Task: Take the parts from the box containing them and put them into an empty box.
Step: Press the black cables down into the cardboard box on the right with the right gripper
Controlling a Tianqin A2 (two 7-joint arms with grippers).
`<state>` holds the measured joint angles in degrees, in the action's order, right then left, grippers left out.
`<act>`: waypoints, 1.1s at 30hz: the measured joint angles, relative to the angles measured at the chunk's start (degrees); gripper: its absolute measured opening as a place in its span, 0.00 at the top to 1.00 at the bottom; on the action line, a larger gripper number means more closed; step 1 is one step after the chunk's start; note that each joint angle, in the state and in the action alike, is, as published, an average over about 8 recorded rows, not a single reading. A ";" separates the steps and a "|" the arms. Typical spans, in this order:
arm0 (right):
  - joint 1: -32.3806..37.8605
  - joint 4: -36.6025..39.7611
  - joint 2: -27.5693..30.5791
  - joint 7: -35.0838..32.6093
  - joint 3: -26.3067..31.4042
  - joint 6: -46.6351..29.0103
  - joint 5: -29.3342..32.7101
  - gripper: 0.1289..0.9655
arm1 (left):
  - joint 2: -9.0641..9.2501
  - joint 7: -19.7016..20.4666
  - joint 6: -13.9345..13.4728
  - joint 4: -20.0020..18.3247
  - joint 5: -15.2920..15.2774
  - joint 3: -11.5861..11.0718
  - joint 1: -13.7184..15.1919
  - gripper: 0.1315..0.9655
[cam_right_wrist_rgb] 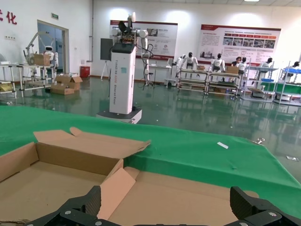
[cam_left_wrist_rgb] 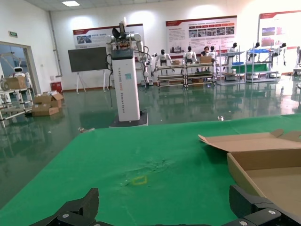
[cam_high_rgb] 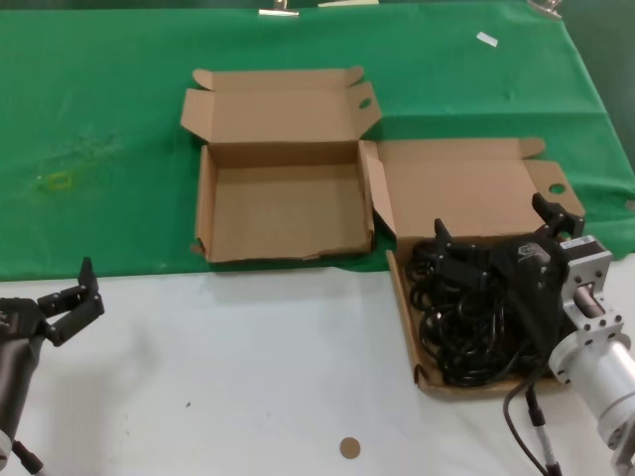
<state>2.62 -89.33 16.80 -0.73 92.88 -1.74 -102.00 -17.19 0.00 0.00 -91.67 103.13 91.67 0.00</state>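
Room: I see a big hall, glossy green floor, wall posters, a white robot tower (cam_left_wrist_rgb: 125, 84).
Desk (cam_high_rgb: 248, 367): white front, green cloth (cam_high_rgb: 99, 149) behind.
Empty box (cam_high_rgb: 283, 208): open on the cloth.
Full box (cam_high_rgb: 476, 188): right, holding black cables (cam_high_rgb: 466, 332).
Right hand (cam_high_rgb: 501, 233): spread wide over cables.
Left hand (cam_high_rgb: 74, 297): released, parked near-left.

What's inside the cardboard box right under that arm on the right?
A tangled heap of black power cables fills the right box. The open right gripper hovers over them and covers part of the pile, so the cables can't be counted, and the box's floor is hidden.
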 joint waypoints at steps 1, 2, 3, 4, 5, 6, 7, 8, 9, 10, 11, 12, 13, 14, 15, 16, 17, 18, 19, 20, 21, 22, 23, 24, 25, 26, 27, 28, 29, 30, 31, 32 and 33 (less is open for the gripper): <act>0.00 0.00 0.00 0.00 0.00 0.00 0.00 0.00 | 0.00 0.00 0.00 0.00 0.00 0.00 0.00 0.00; 0.00 0.00 0.00 0.00 0.00 0.00 0.00 0.00 | 0.00 0.00 0.00 0.00 0.00 0.00 0.00 0.00; 0.00 0.00 0.00 0.00 0.00 0.00 0.00 0.00 | 0.00 0.00 0.00 0.00 0.00 0.00 0.00 0.00; 0.00 0.00 0.00 0.00 0.00 0.00 0.00 0.00 | 0.00 0.00 0.00 0.00 0.00 0.00 0.00 0.00; 0.00 0.00 0.00 0.00 0.00 0.00 0.00 0.00 | 0.00 0.00 0.00 0.00 0.00 0.00 0.00 0.00; 0.00 0.00 0.00 0.00 0.00 0.00 0.00 0.00 | 0.00 0.00 0.00 0.00 0.00 0.00 0.00 0.00; 0.00 0.00 0.00 0.00 0.00 0.00 0.00 0.00 | 0.00 0.00 0.00 0.00 0.00 0.00 0.00 0.00; 0.00 0.00 0.00 0.00 0.00 0.00 0.00 0.00 | 0.00 0.00 0.00 0.00 0.00 0.00 0.00 0.01; 0.00 0.00 0.00 0.00 0.00 0.00 0.00 0.00 | 0.00 0.00 0.00 0.00 0.00 0.00 0.00 0.01; 0.00 0.00 0.00 0.00 0.00 0.00 0.00 0.00 | 0.00 0.00 0.00 0.00 0.00 0.00 0.00 0.02; 0.00 0.00 0.00 0.00 0.00 0.00 0.00 0.00 | 0.00 0.00 0.00 0.00 0.00 0.00 0.00 0.02; 0.00 0.00 0.00 0.00 0.00 0.00 0.00 0.00 | 0.00 0.00 0.00 0.00 0.00 0.00 0.00 0.02; 0.00 0.00 0.00 0.00 0.00 0.00 0.00 0.00 | 0.00 0.00 0.00 0.00 0.00 0.00 0.00 0.03; 0.00 0.00 0.00 0.00 0.00 0.00 0.00 0.00 | 0.00 0.00 0.00 0.00 0.00 0.00 0.00 0.03; 0.00 0.00 0.00 0.00 0.00 0.00 0.00 0.00 | 0.00 0.00 0.00 0.00 0.00 0.00 0.00 0.03; 0.00 0.00 0.00 0.00 0.00 0.00 0.00 0.00 | 0.00 0.00 0.00 0.00 0.00 0.00 0.00 0.05; 0.00 0.00 0.00 0.00 0.00 0.00 0.00 0.00 | 0.00 0.00 0.00 0.00 0.00 0.00 0.00 0.06; 0.00 0.00 0.00 0.00 0.00 0.00 0.00 0.00 | 0.00 0.00 0.00 0.00 0.00 0.00 0.00 0.08; 0.00 0.00 0.00 0.00 0.00 0.00 0.00 0.00 | 0.00 0.00 0.00 0.00 0.00 0.00 0.00 0.09; 0.00 0.00 0.00 0.00 0.00 0.00 0.00 0.00 | 0.00 0.00 0.00 0.00 0.00 0.00 0.00 0.11; -0.02 -0.02 0.01 0.00 0.01 0.01 0.00 0.00 | 0.00 0.00 0.00 0.00 0.00 0.00 0.00 0.12; -0.06 -0.09 0.03 0.00 0.04 0.04 0.02 0.00 | 0.00 0.00 0.00 0.00 0.00 0.00 0.00 0.13; -0.13 -0.17 0.07 -0.01 0.08 0.09 0.03 0.00 | 0.00 0.00 0.00 0.00 0.00 0.00 0.00 0.15; -0.20 -0.27 0.14 0.00 0.16 0.16 0.04 0.00 | 0.00 0.00 0.00 0.00 0.00 0.00 0.00 0.15; -0.29 -0.41 0.28 0.03 0.31 0.32 -0.02 0.00 | 0.00 0.00 0.00 0.00 0.00 0.00 0.00 0.15; -0.40 -0.56 0.52 0.09 0.56 0.55 -0.15 0.00 | 0.00 0.00 0.00 0.00 0.00 0.00 0.00 0.15; -0.51 -0.74 0.80 0.18 0.85 0.84 -0.34 0.00 | 0.00 0.00 0.00 0.00 0.00 0.00 0.00 0.15; -0.63 -0.95 1.18 0.30 1.23 1.23 -0.62 0.00 | 0.00 0.00 0.00 0.00 0.00 0.00 0.00 0.17; -0.74 -1.16 1.61 0.43 1.66 1.67 -0.98 0.00 | 0.00 0.00 0.00 0.00 0.00 0.00 0.00 0.20; -0.84 -1.36 2.13 0.57 2.14 2.17 -1.44 0.00 | 0.00 0.00 0.00 0.00 0.00 0.00 0.00 0.23; -0.93 -1.57 2.70 0.72 2.68 2.73 -1.98 0.00 | 0.00 0.00 0.00 0.00 0.00 0.00 0.00 0.25; -1.01 -1.77 3.31 0.86 3.24 3.31 -2.57 0.00 | 0.00 0.00 0.00 0.00 -0.01 0.00 0.00 0.28; -1.08 -1.98 3.91 0.96 3.77 3.86 -3.16 0.00 | 0.00 0.00 0.00 0.00 -0.01 0.00 0.00 0.30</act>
<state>1.53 -91.31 20.70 0.24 96.65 2.12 -105.15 -17.19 0.00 0.00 -91.67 103.12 91.67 0.00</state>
